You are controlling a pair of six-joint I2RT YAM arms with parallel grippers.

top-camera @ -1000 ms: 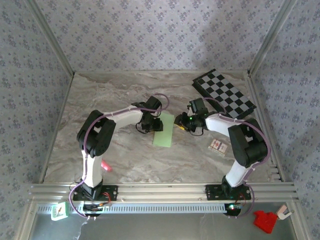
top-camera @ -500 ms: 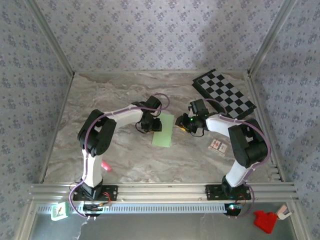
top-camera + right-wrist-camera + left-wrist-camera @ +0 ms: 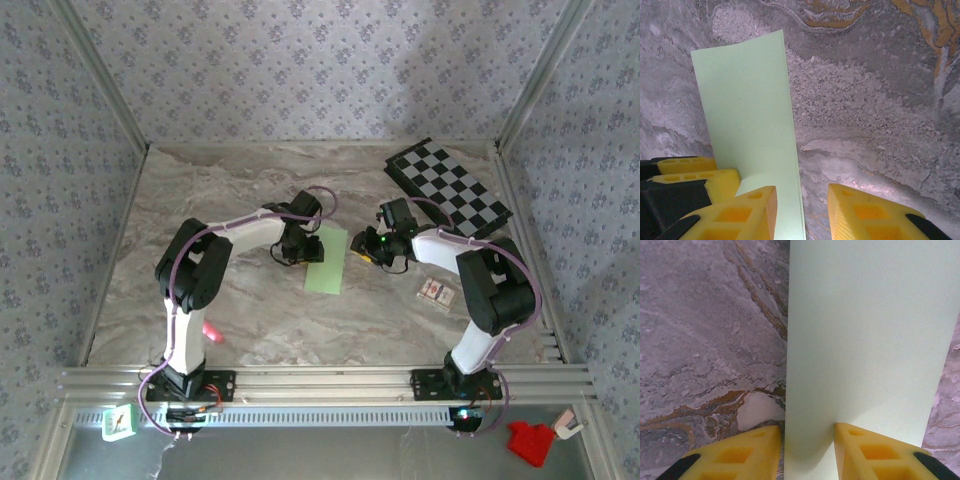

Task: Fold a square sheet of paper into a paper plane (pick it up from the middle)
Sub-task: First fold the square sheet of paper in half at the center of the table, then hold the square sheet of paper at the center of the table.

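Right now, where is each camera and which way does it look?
Top: above and behind, looking down at the table; left arm and right arm show.
Left wrist: on the left arm, looking down at the paper past the left gripper.
Right wrist: on the right arm, looking down past the right gripper.
All three share the paper.

Smooth matt paper sheet [image 3: 865,340]; rough, veined marble-look tabletop [image 3: 700,340].

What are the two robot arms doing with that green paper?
They are folding a pale green sheet of paper lying on the marble table. It already looks folded into a narrow rectangle. The left gripper and right gripper sit at its opposite long edges, jaws apart, the left straddling an edge, the right still just short of the paper. No plane shape yet.
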